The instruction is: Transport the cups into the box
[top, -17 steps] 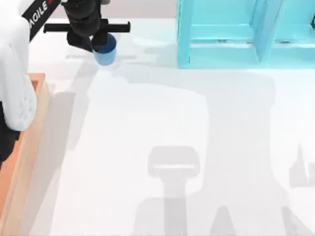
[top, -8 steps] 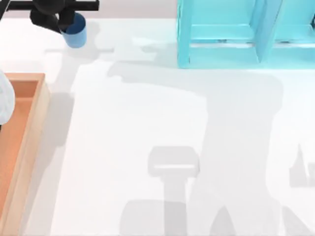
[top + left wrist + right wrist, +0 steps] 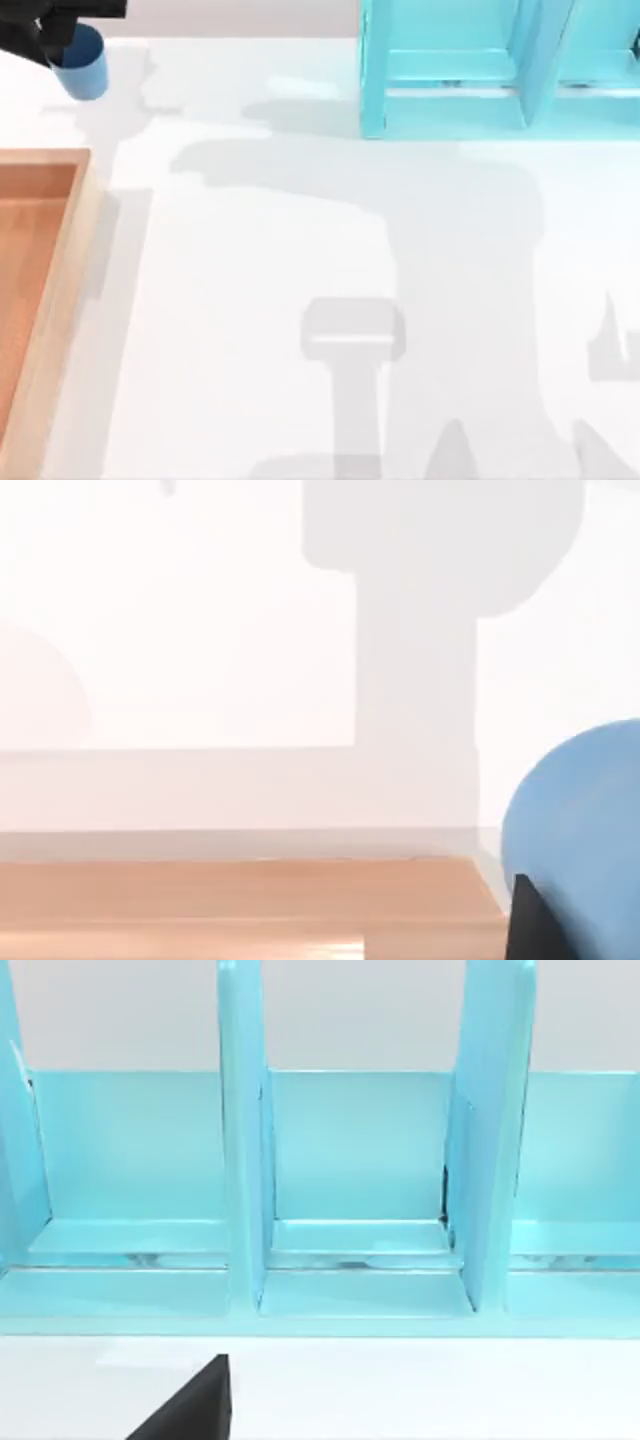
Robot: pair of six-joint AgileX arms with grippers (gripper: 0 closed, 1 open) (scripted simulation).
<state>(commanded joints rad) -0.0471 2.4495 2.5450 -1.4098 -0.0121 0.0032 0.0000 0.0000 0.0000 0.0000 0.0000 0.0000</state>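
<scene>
A white table [image 3: 300, 250] takes almost the whole frame, with soft grey shadows across it. At the upper right stands a turquoise shelf unit [image 3: 480, 70] with upright dividers.

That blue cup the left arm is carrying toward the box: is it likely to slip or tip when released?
The blue cup looks smooth and slightly tapered, so it may slip in the left end effector. It seems small and rigid, probably light. Set upright on the flat floor of the box, it should stand; dropped tilted, its round rim could roll.

Blue cup [image 3: 82, 66], orange-brown box [image 3: 40, 290], turquoise shelf unit [image 3: 500, 70], white table [image 3: 300, 250]
</scene>
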